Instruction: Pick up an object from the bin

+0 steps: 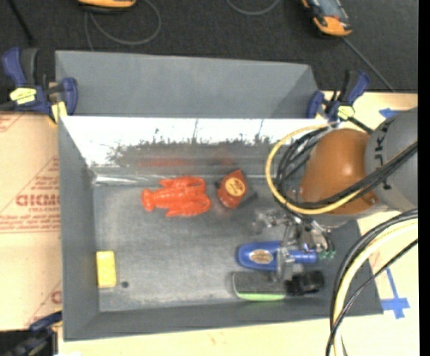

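Where the arm reaches in over the bin's [77, 228] right edge, the tool [298, 256] is low over the floor near the bottom-right corner, below the orange cover [332, 170] and looped cables on the wrist. It cannot be told whether the tool is spread or pressed together, as the wrist hardware hides it. A blue oblong object with an oval label [258, 256] lies at the tool's left side, its right end running under the tool. Whether it is gripped cannot be told. A dark flat object with a green edge [258, 288] lies just beside it, against the bottom edge. A red toy lobster [176, 197] lies near the middle of the floor, towards the top edge. A small round orange piece [232, 189] sits just to its right. A yellow block [106, 268] lies apart near the bottom-left corner.
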